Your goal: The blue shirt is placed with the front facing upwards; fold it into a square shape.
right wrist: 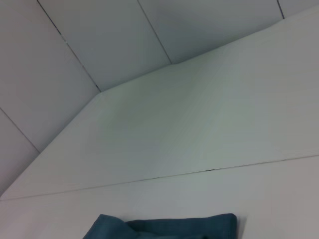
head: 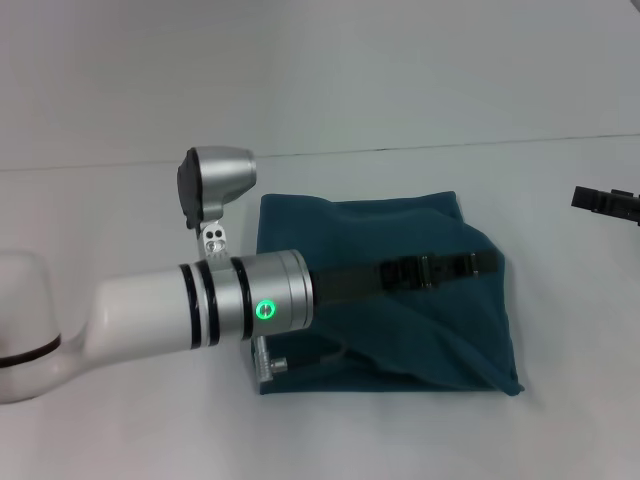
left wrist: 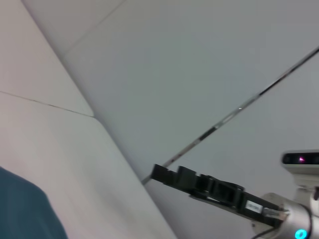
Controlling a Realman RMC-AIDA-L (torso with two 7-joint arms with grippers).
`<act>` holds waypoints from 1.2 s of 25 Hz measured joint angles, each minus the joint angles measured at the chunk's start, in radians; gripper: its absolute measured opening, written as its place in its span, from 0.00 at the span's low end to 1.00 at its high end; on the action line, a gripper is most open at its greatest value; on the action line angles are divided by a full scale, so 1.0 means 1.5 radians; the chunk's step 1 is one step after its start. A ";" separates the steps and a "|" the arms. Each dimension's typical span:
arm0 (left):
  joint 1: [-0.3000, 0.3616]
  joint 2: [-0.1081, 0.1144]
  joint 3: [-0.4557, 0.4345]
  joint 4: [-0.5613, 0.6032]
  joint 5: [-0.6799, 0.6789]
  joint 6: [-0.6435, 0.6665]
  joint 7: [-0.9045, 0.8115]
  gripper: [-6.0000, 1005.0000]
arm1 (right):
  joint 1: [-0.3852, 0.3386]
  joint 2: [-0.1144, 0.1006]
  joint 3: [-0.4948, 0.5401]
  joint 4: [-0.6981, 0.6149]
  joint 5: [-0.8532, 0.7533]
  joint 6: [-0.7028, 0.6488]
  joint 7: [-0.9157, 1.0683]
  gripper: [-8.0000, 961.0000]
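The blue shirt (head: 420, 340) lies folded into a rough square on the white table, with a diagonal fold running down its right side. No print shows on it. My left arm reaches across the shirt from the left, and my left gripper (head: 490, 263) hovers well above the shirt's right edge. My right gripper (head: 580, 198) stays at the far right, off the cloth, and also shows in the left wrist view as the right gripper (left wrist: 157, 174). A corner of the shirt (left wrist: 25, 211) appears in the left wrist view, and the shirt's edge (right wrist: 164, 226) in the right wrist view.
The white table (head: 120, 420) runs on all sides of the shirt and meets a pale wall (head: 320, 70) behind it. The left arm's silver wrist (head: 260, 300) with its green light covers the shirt's left edge.
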State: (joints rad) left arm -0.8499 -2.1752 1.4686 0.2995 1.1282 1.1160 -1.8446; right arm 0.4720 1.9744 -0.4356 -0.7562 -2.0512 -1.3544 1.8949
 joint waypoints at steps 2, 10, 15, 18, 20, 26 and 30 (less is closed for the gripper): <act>0.008 0.000 -0.002 0.002 -0.001 0.015 0.001 0.31 | 0.000 -0.002 -0.001 0.001 0.000 0.000 0.002 0.95; 0.055 0.006 -0.024 0.031 0.029 0.031 0.024 0.65 | 0.008 -0.010 -0.002 0.003 -0.060 -0.007 0.068 0.95; 0.121 0.012 -0.075 0.121 0.137 0.042 0.053 0.85 | 0.011 -0.019 -0.004 0.006 -0.087 -0.065 0.128 0.95; 0.160 0.014 -0.119 0.177 0.208 0.054 0.061 0.94 | 0.013 -0.028 -0.013 0.020 -0.093 -0.089 0.162 0.95; 0.180 0.014 -0.167 0.202 0.260 0.068 0.065 0.96 | 0.016 -0.030 -0.025 0.037 -0.094 -0.093 0.182 0.95; 0.220 0.014 -0.306 0.225 0.350 0.121 0.091 0.96 | 0.043 -0.032 -0.047 0.097 -0.096 -0.064 0.210 0.95; 0.227 0.016 -0.347 0.232 0.381 0.150 0.101 0.96 | 0.070 -0.033 -0.062 0.120 -0.113 -0.047 0.235 0.95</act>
State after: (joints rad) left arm -0.5090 -2.1506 0.9476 0.6473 1.6992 1.3403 -1.6927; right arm 0.5772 1.9256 -0.5284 -0.5761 -2.2206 -1.4253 2.2481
